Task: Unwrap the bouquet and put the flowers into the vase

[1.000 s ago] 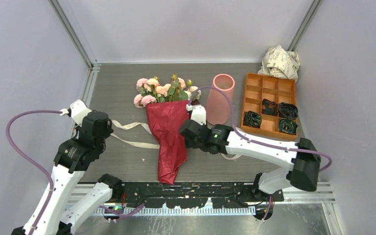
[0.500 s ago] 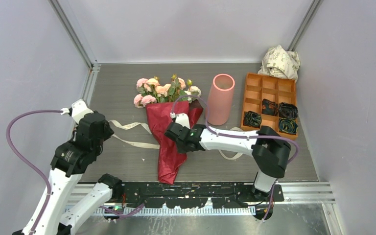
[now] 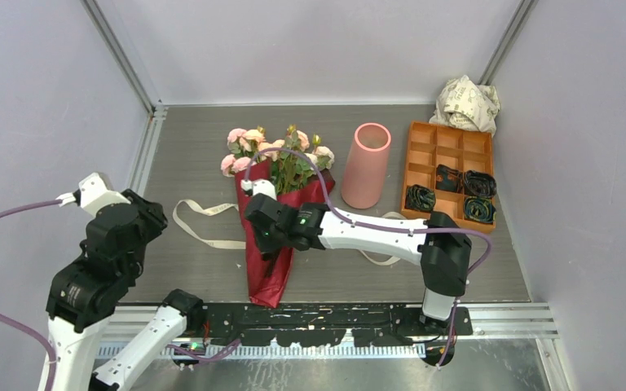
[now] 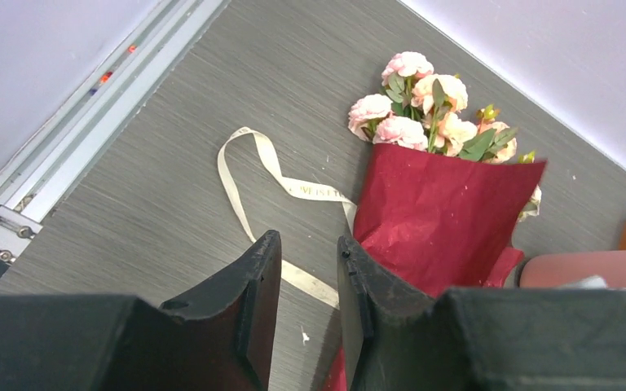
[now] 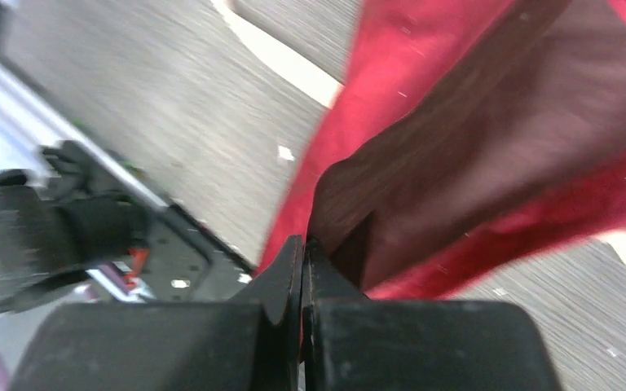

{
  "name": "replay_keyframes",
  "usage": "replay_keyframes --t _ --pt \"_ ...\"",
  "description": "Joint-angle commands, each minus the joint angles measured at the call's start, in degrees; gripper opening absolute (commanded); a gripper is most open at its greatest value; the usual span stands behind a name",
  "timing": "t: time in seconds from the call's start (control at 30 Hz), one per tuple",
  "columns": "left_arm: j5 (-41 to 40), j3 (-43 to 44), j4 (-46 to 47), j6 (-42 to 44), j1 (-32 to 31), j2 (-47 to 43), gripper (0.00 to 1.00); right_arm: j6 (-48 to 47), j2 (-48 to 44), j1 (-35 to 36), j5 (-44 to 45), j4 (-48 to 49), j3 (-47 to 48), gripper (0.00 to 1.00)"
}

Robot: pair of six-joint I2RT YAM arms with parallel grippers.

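The bouquet (image 3: 271, 273) lies mid-table, its dark red paper (image 4: 440, 216) around pink and peach flowers (image 3: 277, 151) at the far end. My right gripper (image 3: 262, 238) sits over the paper's left edge and is shut on a fold of it (image 5: 303, 243); a sliver of red shows between the closed jaws. My left gripper (image 4: 308, 244) hangs open above the table left of the bouquet, with nothing between its fingers. Untied, the cream ribbon (image 3: 204, 221) trails to the left of the paper. The pink vase (image 3: 364, 163) stands upright to the right of the flowers.
An orange compartment tray (image 3: 424, 151) holding dark items sits at the right, with a crumpled printed paper ball (image 3: 466, 102) behind it. Walls close in on the left, far and right sides. A metal rail (image 3: 143, 155) runs along the table's left edge.
My right gripper swept left across the bouquet and shut on the paper's left edge, dragging the wrap leftward. The left arm rose a little.
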Motion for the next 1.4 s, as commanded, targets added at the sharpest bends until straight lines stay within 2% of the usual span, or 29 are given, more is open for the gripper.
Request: replay_keyframes --t 0.0,0.17,0.37,0.4,0.5,0.57,0.6,0.77,0.93,1.07,1.17,1.37 --pt "-2.2 2.0 -1.7 1.1 0.2 -1.0 0.33 -2.7 3.7 1.0 -7.4 3.9 9.3 0.01" --pt "-4.5 4.5 -3.9 1.7 0.2 -2.1 0.33 -3.6 11.7 2.0 -16.0 6.8 16.2 0.01" --pt "-5.4 6.2 -4.2 2.2 0.2 -3.9 0.34 -2.7 23.6 2.0 -25.0 7.6 27.4 0.06" --pt "-5.4 6.3 -4.3 2.2 0.2 -4.0 0.34 -2.3 25.5 2.0 -26.7 7.7 29.1 0.09" --pt "-5.5 6.4 -4.8 2.3 0.2 -4.4 0.34 -1.7 29.4 2.0 -29.7 7.8 32.1 0.36" --pt "-5.6 6.3 -4.8 2.4 0.2 -4.4 0.35 -2.1 30.1 1.9 -29.1 8.3 32.2 0.47" --pt "-5.5 6.2 -4.8 2.3 0.2 -4.4 0.35 -2.7 29.7 2.0 -27.9 8.3 31.9 0.49" --pt "-5.1 5.8 -4.1 2.3 0.2 -4.0 0.35 -6.0 21.1 1.8 -20.9 8.1 26.7 0.62" --pt "-2.8 3.0 -2.1 2.2 0.2 -2.7 0.37 -4.9 9.0 1.0 -19.2 8.4 18.6 0.63" --pt "2.2 0.0 0.5 2.0 0.2 0.4 0.37 -4.5 0.3 1.1 -14.1 6.3 11.6 0.64" --pt "6.3 -3.0 2.6 1.7 0.2 2.5 0.37 -3.7 -4.6 1.0 -5.8 2.9 6.4 0.64" --pt "13.0 -10.3 7.8 0.4 0.2 4.8 0.34 1.3 -11.3 -1.1 -1.8 3.1 -5.4 0.67"
